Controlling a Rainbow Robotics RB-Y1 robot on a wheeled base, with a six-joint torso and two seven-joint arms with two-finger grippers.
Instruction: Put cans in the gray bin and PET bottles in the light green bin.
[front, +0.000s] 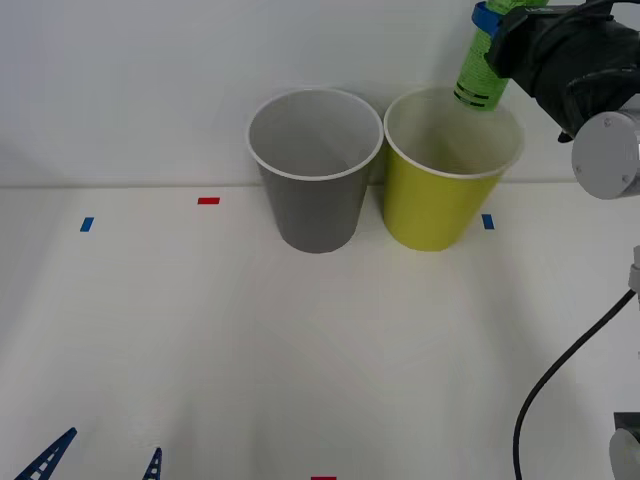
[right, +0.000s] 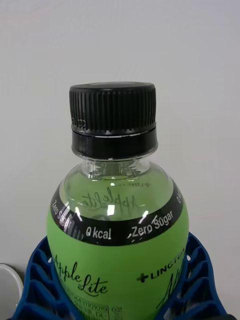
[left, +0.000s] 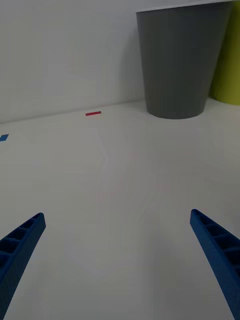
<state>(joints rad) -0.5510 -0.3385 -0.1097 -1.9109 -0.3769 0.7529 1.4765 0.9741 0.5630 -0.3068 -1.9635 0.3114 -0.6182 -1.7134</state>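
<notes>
Left claw (front: 100, 467) sits low at the near edge of the worktop (front: 300, 340), fingers spread, nothing between them. Idle; it only needs to keep clear.

Back of the worktop, by the wall: gray bin (front: 315, 170) and light green bin (front: 450, 170) stand upright side by side, rims touching or nearly so. Both look empty from the front view. Bits of red and blue tape on the surface, irrelevant to the drop.

Far right: right claw (front: 487, 22) is up above the far-right rim of the light green bin, pinching the PET bottle (front: 481, 72). The right wrist view shows blue fingers (right: 35, 280) clamped on both sides of the green body, below the black cap (right: 113, 117). In the front view the bottle hangs tilted, lower end just over the rim, toward the bin's back-right edge rather than the centre.

Judgement: this is the release step, right bin. To do it well:
- shift the claw slightly toward the bin's centre first; released here, the bottle could clip the rim and bounce out or tip the bin
- lower it until the bottle end is inside the rim, then release
- open the fingers fully so the ribbed pads don't drag the bottle
- lift straight up to clear the rim
</notes>
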